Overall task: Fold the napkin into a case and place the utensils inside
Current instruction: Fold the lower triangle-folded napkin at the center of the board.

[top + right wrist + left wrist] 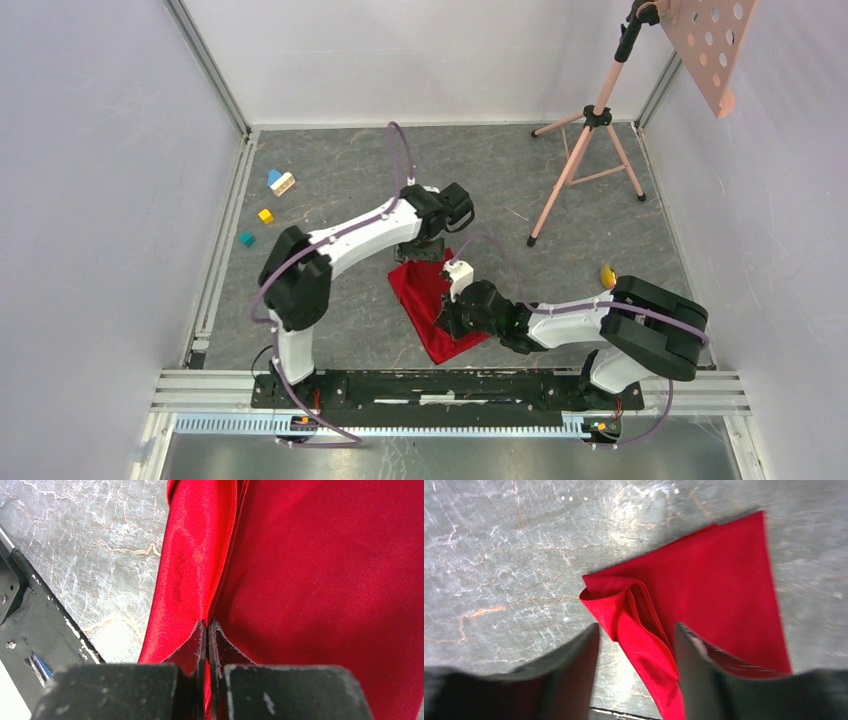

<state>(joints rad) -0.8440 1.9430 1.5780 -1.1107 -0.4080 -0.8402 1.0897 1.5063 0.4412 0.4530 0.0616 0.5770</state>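
Though soft, sharp-cornered glossy red napkin (719, 580)

Bright glare, soft foreground blur

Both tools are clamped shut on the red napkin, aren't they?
Not quite. Only the right tool is clamped shut on the napkin. The left tool is open, poised over the napkin's folded corner without gripping it, as the left wrist view shows.
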